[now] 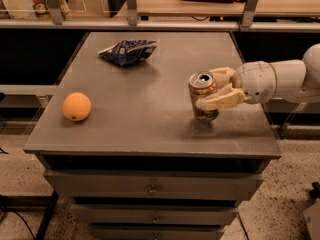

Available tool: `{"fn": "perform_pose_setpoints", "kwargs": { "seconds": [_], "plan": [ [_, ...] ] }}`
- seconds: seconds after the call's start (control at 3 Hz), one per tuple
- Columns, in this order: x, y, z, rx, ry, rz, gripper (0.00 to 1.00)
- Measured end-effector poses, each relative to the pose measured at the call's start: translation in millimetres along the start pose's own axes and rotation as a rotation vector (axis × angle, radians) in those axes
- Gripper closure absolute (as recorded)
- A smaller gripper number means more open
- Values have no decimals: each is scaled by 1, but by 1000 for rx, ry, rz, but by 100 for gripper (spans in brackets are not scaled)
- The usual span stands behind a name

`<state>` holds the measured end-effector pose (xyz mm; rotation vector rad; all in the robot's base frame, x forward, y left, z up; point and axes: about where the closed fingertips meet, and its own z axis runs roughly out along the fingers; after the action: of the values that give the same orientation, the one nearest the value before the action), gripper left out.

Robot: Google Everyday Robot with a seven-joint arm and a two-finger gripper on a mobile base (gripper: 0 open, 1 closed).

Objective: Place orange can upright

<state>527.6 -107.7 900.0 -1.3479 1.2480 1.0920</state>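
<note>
The orange can (202,96) is a golden-orange drink can with a silver top and pull tab. It stands nearly upright on the right part of the grey table top (145,109), its base at or just above the surface. My gripper (212,90) reaches in from the right on a white arm (280,81). Its cream fingers (220,100) are opening around the can's right side, one in front and one behind.
A round orange fruit (77,106) lies near the table's left front edge. A dark blue foil snack bag (128,51) lies at the back centre-left. Drawers sit below the table top. A shelf with metal posts runs behind the table.
</note>
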Motion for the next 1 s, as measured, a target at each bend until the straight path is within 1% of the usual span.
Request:
{"fn": "perform_pose_setpoints", "kwargs": {
  "seconds": [0.33, 0.67, 1.0],
  "plan": [
    [4, 4, 3, 19, -23, -22, 60],
    [12, 5, 4, 27, -28, -14, 36],
    [21, 4, 6, 23, -42, 10, 13]
  ]
}}
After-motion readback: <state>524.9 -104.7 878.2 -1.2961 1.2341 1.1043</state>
